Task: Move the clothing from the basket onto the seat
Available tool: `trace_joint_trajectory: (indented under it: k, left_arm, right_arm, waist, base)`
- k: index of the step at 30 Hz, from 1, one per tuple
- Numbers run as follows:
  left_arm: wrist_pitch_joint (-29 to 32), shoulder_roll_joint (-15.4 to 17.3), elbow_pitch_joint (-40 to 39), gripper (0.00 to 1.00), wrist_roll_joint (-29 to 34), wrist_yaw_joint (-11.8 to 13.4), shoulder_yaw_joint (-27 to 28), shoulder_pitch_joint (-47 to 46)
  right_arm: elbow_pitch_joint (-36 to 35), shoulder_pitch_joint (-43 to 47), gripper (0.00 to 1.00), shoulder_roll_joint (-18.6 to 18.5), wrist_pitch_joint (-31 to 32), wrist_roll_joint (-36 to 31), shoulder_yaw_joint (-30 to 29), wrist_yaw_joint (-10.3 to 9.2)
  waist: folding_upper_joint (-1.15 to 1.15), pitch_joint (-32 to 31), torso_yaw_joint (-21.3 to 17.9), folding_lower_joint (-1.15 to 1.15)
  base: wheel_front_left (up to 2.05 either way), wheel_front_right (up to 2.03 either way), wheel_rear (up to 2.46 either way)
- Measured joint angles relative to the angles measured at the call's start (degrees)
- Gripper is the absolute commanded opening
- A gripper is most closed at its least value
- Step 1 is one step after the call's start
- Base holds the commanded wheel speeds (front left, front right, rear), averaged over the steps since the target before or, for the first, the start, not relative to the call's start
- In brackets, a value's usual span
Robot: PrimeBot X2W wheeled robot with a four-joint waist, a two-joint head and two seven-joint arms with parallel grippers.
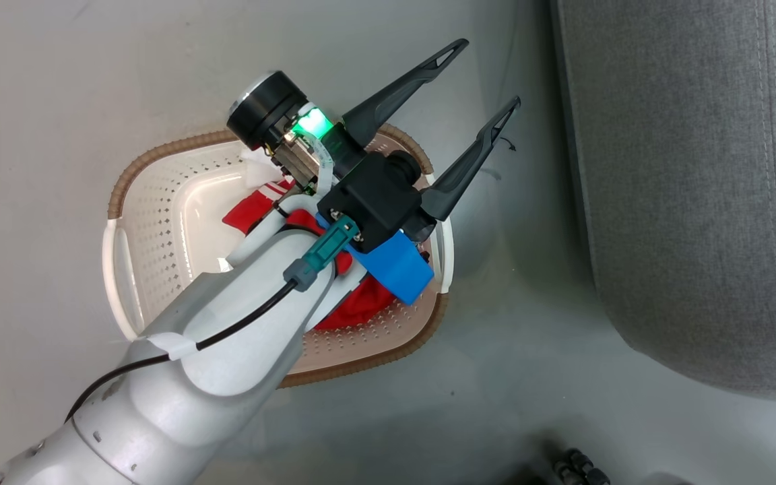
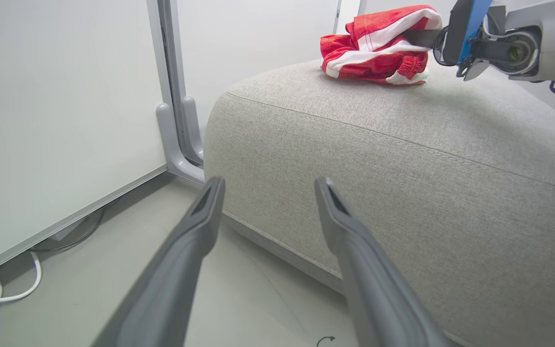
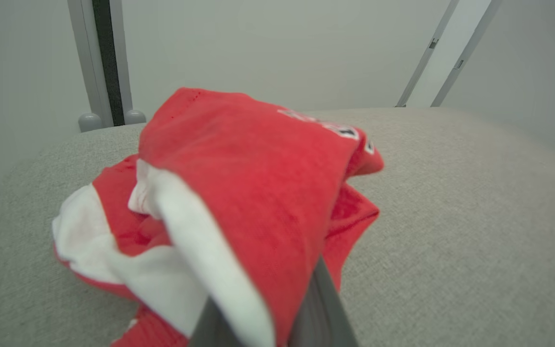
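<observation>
Head view lists your left hand (image 1: 488, 73), spread wide and empty, over the basket (image 1: 159, 222) with one red garment (image 1: 354, 310) below, behind its fingertips; your right hand (image 2: 424, 37) pinches the lettered jersey (image 3: 268, 193) on the seat (image 1: 684, 202).

Left arm: pale forearm (image 1: 226, 350) slants from the lower left of the head view up toward the right, with a black cable taped along it.
Left wrist: green light (image 1: 314, 124) glowing beside the black housing.
Left claw (image 1: 484, 75): both dark fingers spread wide, nothing between them.
Right claw (image 2: 415, 37): level, pinched on the red-and-white clothing (image 2: 378, 48).
Right fingers (image 3: 323, 303): mostly draped by that cloth in the right wrist view.
</observation>
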Motion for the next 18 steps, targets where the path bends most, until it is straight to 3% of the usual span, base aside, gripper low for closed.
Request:
trace_joint_trajectory:
  k: [1,7,18]
  left_arm:
    - [0.0,-0.01,0.05,1.0,-0.14,0.11,-0.03,-0.01]
    - [-0.68,-0.51,0.87,1.0,-0.8,0.48,-0.09,0.2]
    - [-1.74,-2.68,3.1,1.0,-3.38,1.67,2.27,4.93]
  right_arm:
    - [-0.03,-0.01,1.0,0.1,0.0,0.37,-0.16,0.0]
    - [-1.65,3.87,1.0,0.01,0.0,1.22,1.18,0.0]
    - [-10.65,17.88,1.0,1.01,0.0,4.98,5.78,0.0]
  waist:
    - [0.0,-0.2,-0.01,0.0]
    - [0.0,-2.66,-0.03,0.0]
    - [0.0,-11.89,0.72,0.0]
  base:
    - [0.0,0.0,0.0]
    - [0.0,0.0,0.0]
    - [0.0,0.0,0.0]
